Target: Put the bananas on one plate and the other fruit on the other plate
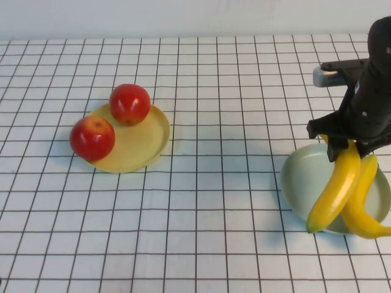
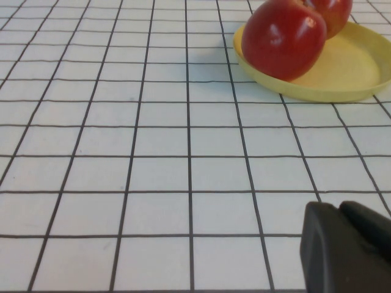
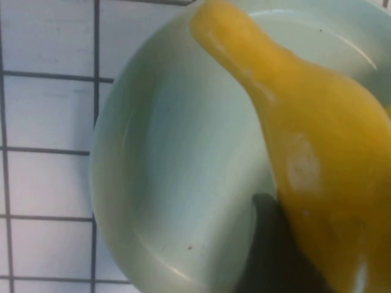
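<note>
Two red apples [image 1: 129, 104] [image 1: 92, 138] sit on the pale yellow plate [image 1: 146, 146] at the left; the left wrist view shows the same apples [image 2: 282, 38] [image 2: 333, 12] on that plate [image 2: 348, 73]. At the right, my right gripper [image 1: 347, 148] is shut on the top end of a yellow banana [image 1: 335, 189], which slants down across the mint-green plate [image 1: 299, 177]. A second banana [image 1: 361, 207] lies beside it on that plate. In the right wrist view the held banana [image 3: 305, 134] hangs over the plate [image 3: 159, 183]. My left gripper [image 2: 342, 210] is shut and empty, low over the cloth short of the yellow plate.
A white cloth with a black grid [image 1: 232, 122] covers the table. The right arm's dark body [image 1: 372, 91] rises above the green plate at the right edge.
</note>
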